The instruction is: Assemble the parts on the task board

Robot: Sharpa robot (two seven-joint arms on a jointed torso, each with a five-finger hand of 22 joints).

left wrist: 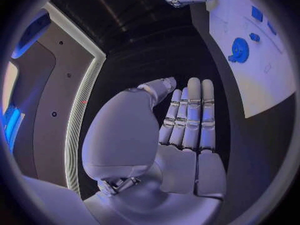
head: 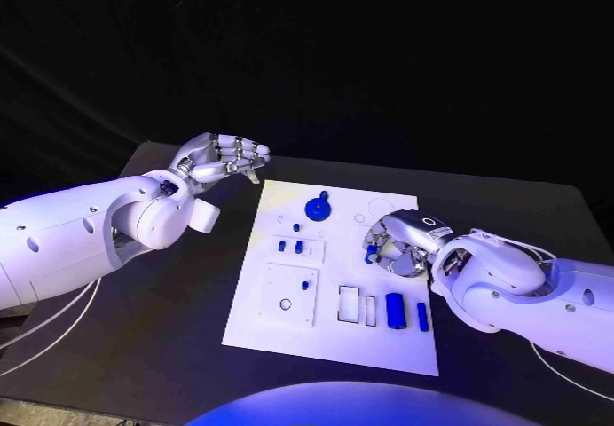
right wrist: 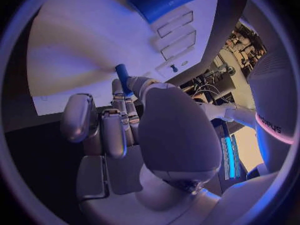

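— What lies around on the bench (head: 167, 355)?
— The white task board (head: 335, 333) sits mid-bench; on it a blue gear (head: 316, 209) near the far edge, small blue parts (head: 297, 247) below the gear, a blue block (head: 396, 309) and a slimmer blue bar (head: 422, 316) near the right corner; empty rectangular slots lie just beside the block.

— And the robot hands?
— The right robot hand (head: 394, 242) hangs over the board's right side, pinching a small blue peg (right wrist: 122, 79) between thumb and fingers; the left robot hand (head: 220, 158) is off the board's far left corner, holding nothing, fingers together; straight in the wrist view, nearly straight in the head view.

— Anything hard to see?
— Not the peg's lower end: it sticks out of the fingers; but whether it touches the board, I cannot tell.
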